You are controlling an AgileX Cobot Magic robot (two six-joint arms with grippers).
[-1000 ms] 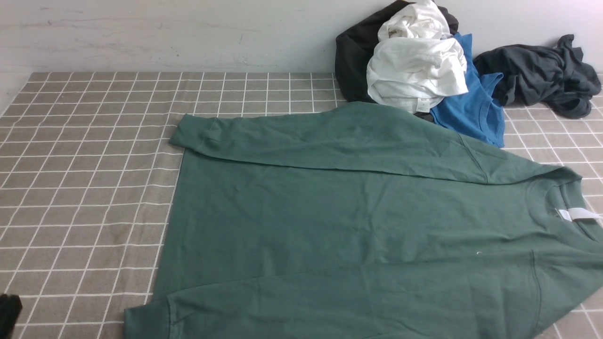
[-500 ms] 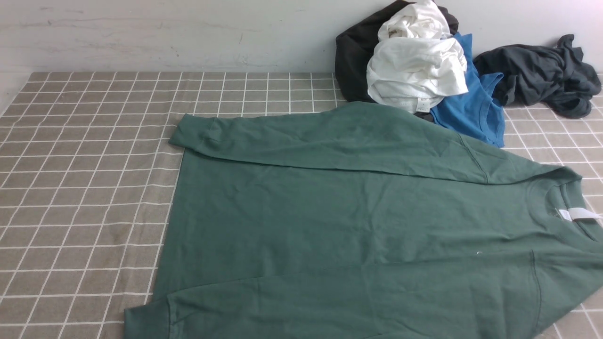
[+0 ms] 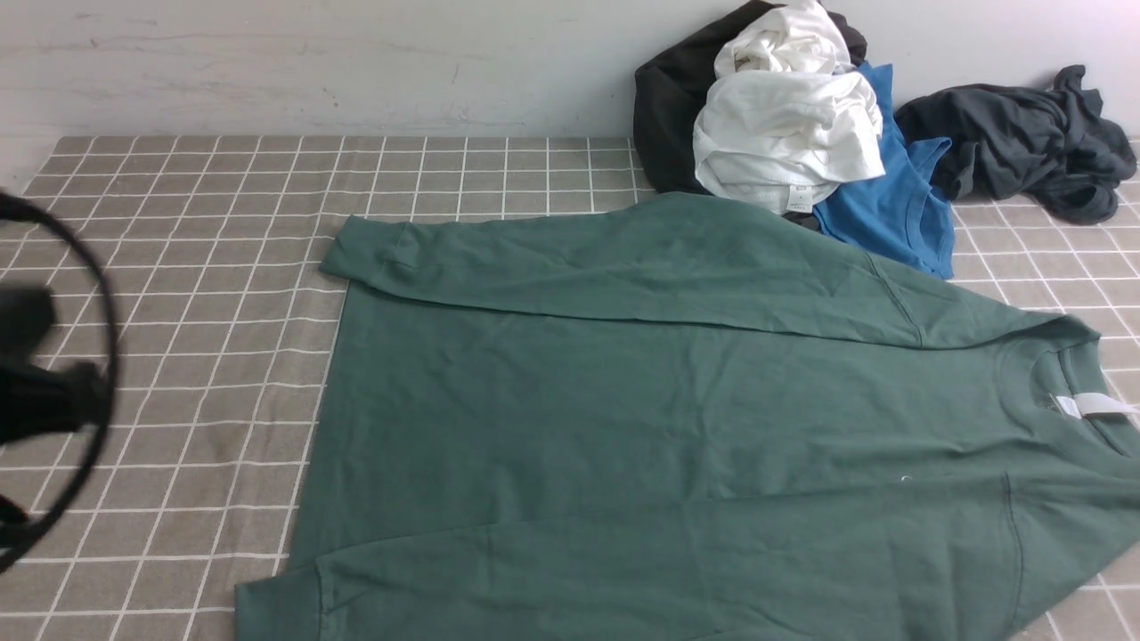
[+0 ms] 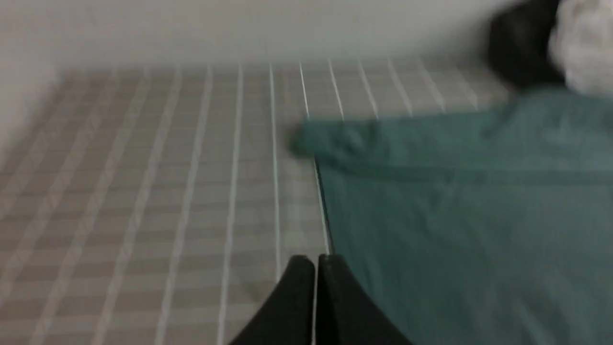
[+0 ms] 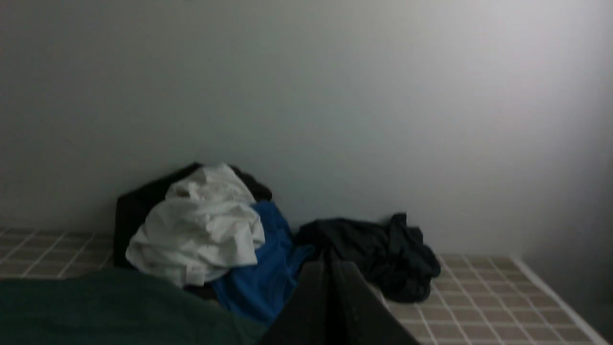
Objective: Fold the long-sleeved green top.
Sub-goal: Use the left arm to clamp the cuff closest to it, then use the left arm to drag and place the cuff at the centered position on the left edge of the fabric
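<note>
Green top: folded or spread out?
Partly folded: the green long-sleeved top lies flat, both sleeves laid across its body, body unfolded.

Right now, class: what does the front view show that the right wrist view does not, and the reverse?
Front only: the green long-sleeved top spread whole with its white neck label, and the blurred left arm. Right wrist only: the right gripper, shut. Both: the white garment, blue T-shirt, charcoal garment, and part of that top.
</note>
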